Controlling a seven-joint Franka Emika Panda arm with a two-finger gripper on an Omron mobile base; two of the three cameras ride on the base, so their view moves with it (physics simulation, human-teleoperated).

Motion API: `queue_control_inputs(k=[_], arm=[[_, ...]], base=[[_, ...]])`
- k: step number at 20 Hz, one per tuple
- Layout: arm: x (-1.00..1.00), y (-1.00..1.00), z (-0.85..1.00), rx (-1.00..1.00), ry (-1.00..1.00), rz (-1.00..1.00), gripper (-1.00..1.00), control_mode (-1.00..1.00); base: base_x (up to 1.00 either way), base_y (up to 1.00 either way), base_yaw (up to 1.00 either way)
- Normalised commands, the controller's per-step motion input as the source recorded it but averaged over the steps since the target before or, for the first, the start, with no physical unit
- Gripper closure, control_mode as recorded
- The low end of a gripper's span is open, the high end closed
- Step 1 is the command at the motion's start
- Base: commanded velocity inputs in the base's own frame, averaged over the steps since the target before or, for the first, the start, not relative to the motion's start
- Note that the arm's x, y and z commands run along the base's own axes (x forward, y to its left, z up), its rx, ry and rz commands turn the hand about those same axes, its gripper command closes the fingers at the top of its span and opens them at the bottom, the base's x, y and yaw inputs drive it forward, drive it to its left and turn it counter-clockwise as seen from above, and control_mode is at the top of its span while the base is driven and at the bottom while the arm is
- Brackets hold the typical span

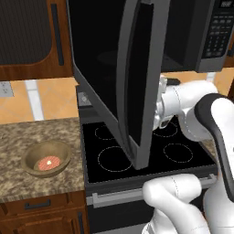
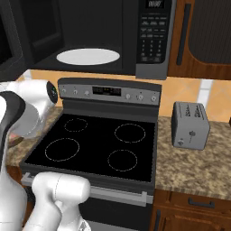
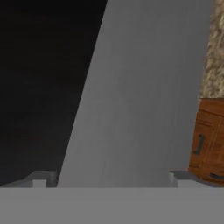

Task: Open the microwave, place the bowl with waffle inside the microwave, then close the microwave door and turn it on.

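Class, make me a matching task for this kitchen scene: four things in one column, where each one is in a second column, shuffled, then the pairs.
Things:
1. waffle
2. toaster
3. white round plate
4. microwave door

Places or states:
A. swung open over the stove
B. in the bowl
C. on the counter right of the stove
D. inside the microwave

Pairs: 1-B, 2-C, 3-D, 4-A

flat, even rendered light fills both base views, with no clear source and hardly any cast shadow. the microwave door (image 1: 132,77) reads as dull grey and black, without glare on its glass. beside it, the microwave (image 2: 97,31) cavity is dim, though the white round plate (image 2: 88,56) inside stands out bright. the stove top (image 2: 97,144) below the microwave is matte black, unreflective. the hand view is soft and blocky, perhaps from closeness to the door.
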Motion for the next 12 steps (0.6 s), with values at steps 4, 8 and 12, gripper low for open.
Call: queue_control_inputs(k=[4, 8, 12], arm=[[0.1, 0.85, 0.0, -0.02, 0.01, -0.05, -1.0, -1.0], [0.19, 0.04, 0.0, 0.0, 0.16, -0.21, -1.0, -1.0], [0.03, -0.88, -0.01, 0.0, 0.3, -0.21, -1.0, -1.0]], base=[[0.0, 0.0, 0.0], [0.0, 0.0, 0.0], [0.0, 0.0, 0.0]])
